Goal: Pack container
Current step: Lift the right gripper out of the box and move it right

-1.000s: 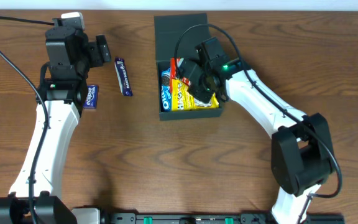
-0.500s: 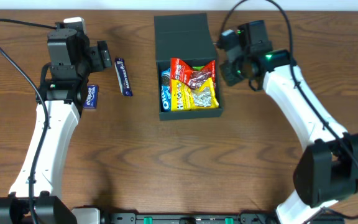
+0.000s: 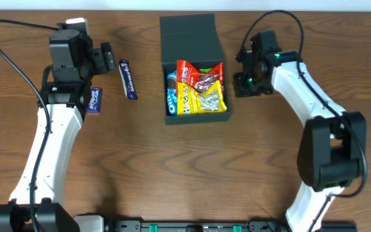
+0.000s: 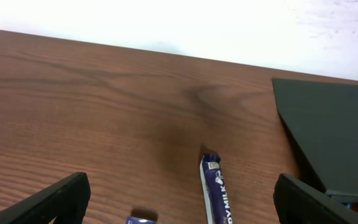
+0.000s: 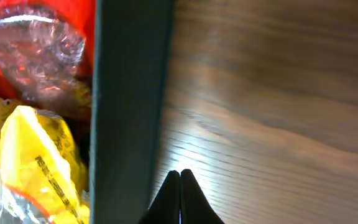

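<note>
The dark teal container [image 3: 195, 118] sits at the table's back middle, its flap lid [image 3: 189, 38] open toward the back. Inside lie red, yellow, silver and blue snack packets [image 3: 198, 90]. My right gripper [image 3: 242, 85] is shut and empty, just right of the container's right wall [image 5: 126, 106], low over the table. My left gripper [image 3: 105, 55] is open and empty at the back left, above a purple chocolate bar [image 3: 128, 78], which also shows in the left wrist view [image 4: 215, 193]. The lid shows in the left wrist view [image 4: 331, 137].
A small blue snack packet [image 3: 95, 100] lies under the left arm, left of the chocolate bar. Its tip shows in the left wrist view [image 4: 140, 219]. Bare wooden table [image 3: 185, 167] spreads in front of the container.
My right gripper has lifted out of the container, swung to the right and come down beside the container's right wall. The silver packet now lies in the box. The left arm has not moved.
</note>
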Action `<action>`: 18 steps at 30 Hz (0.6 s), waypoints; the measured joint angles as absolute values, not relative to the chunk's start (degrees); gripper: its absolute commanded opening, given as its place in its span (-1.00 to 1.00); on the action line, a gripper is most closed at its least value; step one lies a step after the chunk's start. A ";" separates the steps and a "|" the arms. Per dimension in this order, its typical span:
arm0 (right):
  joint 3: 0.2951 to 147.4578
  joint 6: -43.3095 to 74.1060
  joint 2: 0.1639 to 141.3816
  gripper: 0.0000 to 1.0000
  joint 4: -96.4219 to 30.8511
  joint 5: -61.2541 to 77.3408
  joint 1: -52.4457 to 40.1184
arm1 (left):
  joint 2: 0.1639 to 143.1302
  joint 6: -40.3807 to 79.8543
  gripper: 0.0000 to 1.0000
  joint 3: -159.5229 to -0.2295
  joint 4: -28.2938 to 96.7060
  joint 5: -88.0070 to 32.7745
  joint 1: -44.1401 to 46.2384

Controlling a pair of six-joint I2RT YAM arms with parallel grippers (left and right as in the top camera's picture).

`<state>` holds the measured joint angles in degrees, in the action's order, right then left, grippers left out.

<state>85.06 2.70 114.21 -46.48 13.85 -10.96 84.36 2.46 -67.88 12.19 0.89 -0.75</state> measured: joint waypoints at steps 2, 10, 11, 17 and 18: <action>84.86 3.53 115.28 -0.97 -45.47 16.58 -11.33 | 84.36 2.46 0.91 -67.88 12.21 0.91 -0.75; 84.84 5.23 115.57 -0.97 -44.07 19.55 -13.80 | 84.36 2.46 0.91 -67.88 12.19 0.91 -0.75; 84.84 5.32 115.57 -0.97 -44.07 19.64 -14.06 | 84.36 2.46 0.90 -67.88 12.19 0.91 -0.75; 84.84 5.58 115.57 -0.98 -43.20 20.01 -15.62 | 84.36 2.46 0.90 -67.88 12.19 0.91 -0.75; 84.84 5.65 115.57 -0.97 -43.11 20.14 -15.68 | 84.36 2.46 0.90 -67.88 12.19 0.89 -0.75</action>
